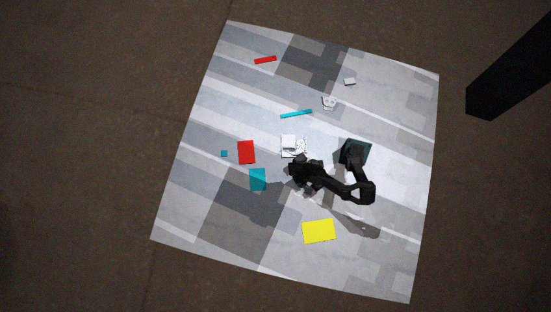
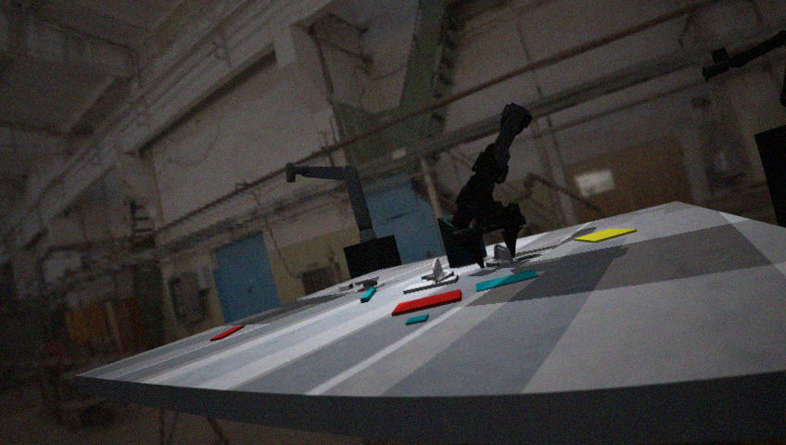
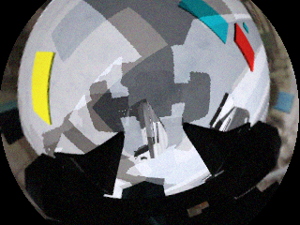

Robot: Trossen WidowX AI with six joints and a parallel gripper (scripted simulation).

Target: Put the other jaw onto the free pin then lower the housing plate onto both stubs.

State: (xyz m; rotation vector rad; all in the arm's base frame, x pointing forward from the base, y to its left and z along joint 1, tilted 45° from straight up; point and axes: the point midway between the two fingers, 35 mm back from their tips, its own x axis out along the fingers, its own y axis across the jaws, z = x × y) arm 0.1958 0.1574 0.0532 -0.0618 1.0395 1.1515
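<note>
The white base (image 1: 288, 145) lies in the middle of the mat, with one pale jaw (image 1: 301, 145) standing on it; in the side view the base (image 2: 436, 277) shows left of my hand. A second small grey-white jaw (image 2: 500, 253) lies on the mat right under my hand; in the wrist view this jaw (image 3: 150, 130) sits between my fingers. My gripper (image 2: 496, 242) is open wide, fingers pointing down on either side of that jaw, low over the mat. From above, my gripper (image 1: 299, 166) hides it. A white plate with two holes (image 1: 328, 103) lies farther back.
Flat coloured pieces lie around: a red tile (image 1: 245, 151), a teal tile (image 1: 257, 179), a small teal square (image 1: 223, 153), a cyan bar (image 1: 295, 113), a red bar (image 1: 265, 59), a yellow tile (image 1: 318, 230). A small grey block (image 1: 349, 80) lies at the back. My arm's base (image 1: 355, 150) stands to the right.
</note>
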